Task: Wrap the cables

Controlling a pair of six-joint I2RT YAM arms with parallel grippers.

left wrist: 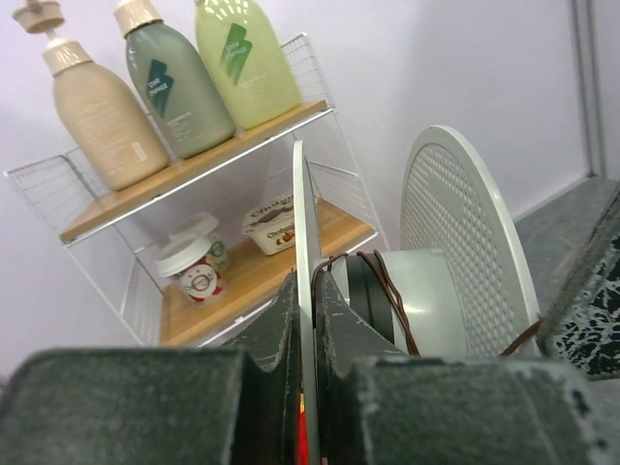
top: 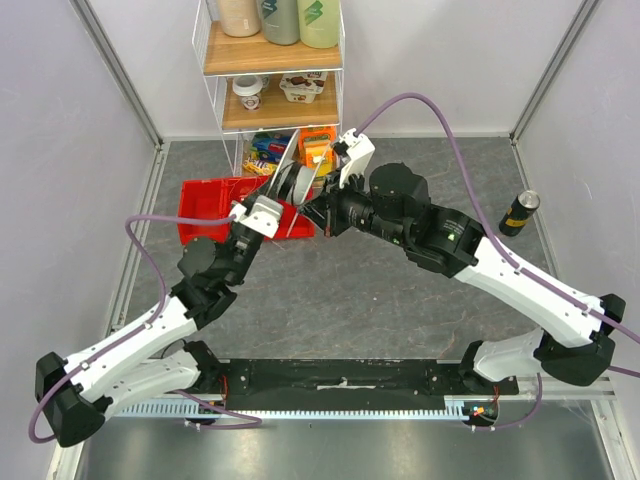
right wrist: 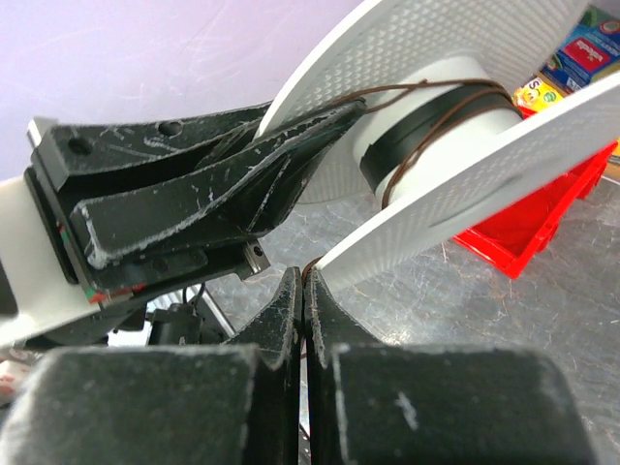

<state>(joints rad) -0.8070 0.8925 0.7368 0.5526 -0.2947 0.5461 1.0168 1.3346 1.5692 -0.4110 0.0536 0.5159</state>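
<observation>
A white spool (top: 296, 190) with perforated flanges hangs above the table, in front of the shelf. The cables are one hair-thin brown wire (left wrist: 399, 315), wound in a few turns over a dark band on the hub. My left gripper (left wrist: 305, 281) is shut on the edge of one flange (left wrist: 304, 223), which stands between its fingers. From the hub the wire (right wrist: 392, 184) runs down past the other flange to my right gripper (right wrist: 304, 276). That gripper is shut on the wire at its fingertips, just below the flange's rim. In the right wrist view the left gripper (right wrist: 334, 121) reaches in from the left.
A red bin (top: 210, 205) lies under and behind the spool. Behind it stands a wire shelf (top: 270, 60) with bottles, cups and colourful packs. A black can (top: 519, 212) stands at the right on the grey table.
</observation>
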